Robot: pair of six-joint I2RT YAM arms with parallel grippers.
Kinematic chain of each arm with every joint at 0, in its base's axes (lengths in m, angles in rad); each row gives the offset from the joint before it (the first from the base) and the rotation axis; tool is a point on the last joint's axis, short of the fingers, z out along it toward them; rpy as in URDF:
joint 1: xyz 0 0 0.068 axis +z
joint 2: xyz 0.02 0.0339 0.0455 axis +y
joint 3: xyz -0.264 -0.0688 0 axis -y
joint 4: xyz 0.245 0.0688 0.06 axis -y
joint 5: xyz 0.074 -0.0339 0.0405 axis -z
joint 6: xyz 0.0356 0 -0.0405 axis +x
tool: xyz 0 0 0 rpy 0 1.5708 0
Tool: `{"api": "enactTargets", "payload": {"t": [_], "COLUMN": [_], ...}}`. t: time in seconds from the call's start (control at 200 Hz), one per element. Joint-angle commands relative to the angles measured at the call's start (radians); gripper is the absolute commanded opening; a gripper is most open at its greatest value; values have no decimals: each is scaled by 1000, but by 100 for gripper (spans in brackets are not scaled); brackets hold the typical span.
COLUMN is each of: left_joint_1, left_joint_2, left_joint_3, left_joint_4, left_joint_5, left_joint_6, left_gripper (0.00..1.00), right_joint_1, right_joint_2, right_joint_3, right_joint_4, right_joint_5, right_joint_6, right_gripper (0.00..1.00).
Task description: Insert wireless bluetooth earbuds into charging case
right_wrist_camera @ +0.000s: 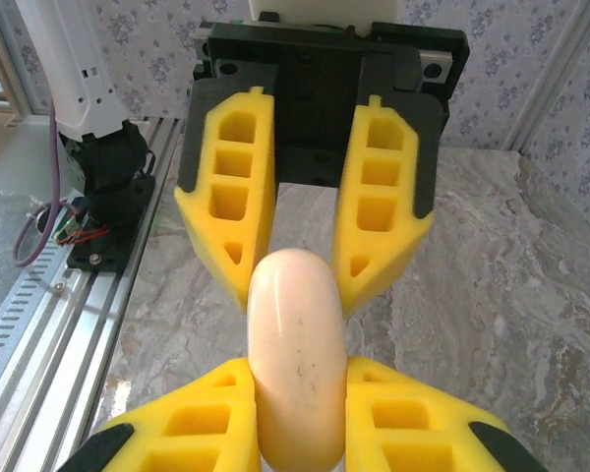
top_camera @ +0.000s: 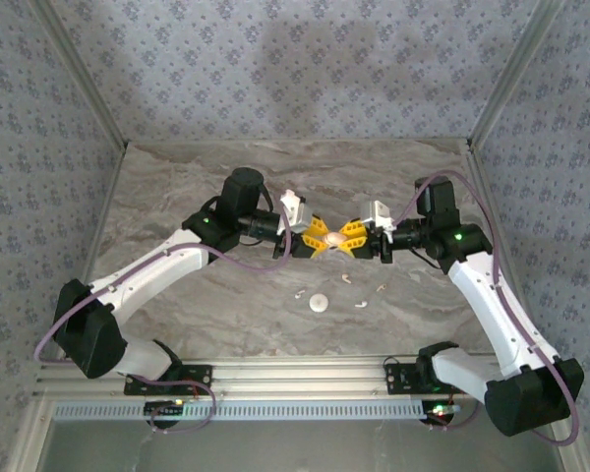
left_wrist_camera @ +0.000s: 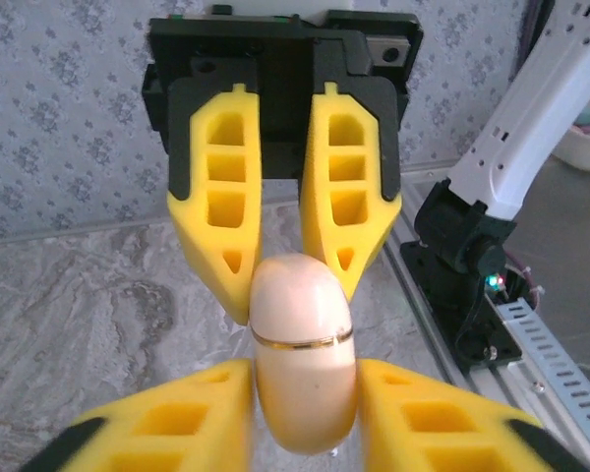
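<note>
Grey-veined marble tabletop (top_camera: 177, 197) floors a booth with flowered wallpaper walls (top_camera: 305, 69), and above its middle the two grippers meet tip to tip. Between them is the charging case (top_camera: 333, 237), a peach oval with a thin gold seam round its waist, held off the table. The right gripper (top_camera: 351, 237) is closed on one end of it: its yellow fingers (right_wrist_camera: 202, 413) sit tight against both flanks in the right wrist view. The left gripper (top_camera: 318, 241) has the opposite end between its fingers (left_wrist_camera: 177, 423), which lie close along both sides. They are blurred in its own camera, though, so I cannot tell whether they press the case or merely flank it. Each gripper blocks the other's end of the case. Down on the table, beneath the grippers and toward the arm bases, several small white earbuds (top_camera: 360, 302) lie scattered and apart. Among them is a pale round piece (top_camera: 319, 303), baseward of the left gripper's tips
</note>
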Motion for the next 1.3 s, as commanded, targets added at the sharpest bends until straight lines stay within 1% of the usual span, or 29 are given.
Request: {"api": "enactTargets", "payload": {"t": [0.0, 0.095, 0.195, 0.51, 0.7, 0.864, 0.954, 1.029, 1.119, 1.294], "left_joint_1": [-4, -10, -24, -35, -37, -41, -40, -41, -40, -41], "left_joint_2": [0, 2, 6, 40, 48, 44, 43, 40, 40, 38], "left_joint_3": [31, 49, 61, 70, 71, 70, 70, 66, 67, 67], "left_joint_4": [-25, -100, -159, -164, -146, -140, -129, -121, -121, -117], "left_joint_5": [-5, -38, -70, -82, -71, -61, -51, -48, -48, -49], "left_joint_6": [13, 66, 112, 103, 87, 82, 69, 64, 63, 61], "left_gripper": [44, 50, 53, 55, 54, 52, 49, 45, 35, 30], "right_joint_1": [-2, 1, 11, 86, 94, 95, 95, 95, 95, 95], "right_joint_2": [-12, -25, -33, -10, 0, 6, 9, 10, 10, 11], "right_joint_3": [46, 52, 64, 100, 98, 95, 91, 89, 89, 85], "right_joint_4": [-69, -100, -121, -155, -150, -130, -120, -117, -114, -120], "right_joint_5": [54, 124, 188, 182, 169, 167, 166, 164, 164, 166], "right_joint_6": [-26, -54, -76, -90, -93, -90, -87, -85, -85, -84], "right_gripper": [20, 20, 20, 21, 21, 21, 21, 21, 21, 21]}}
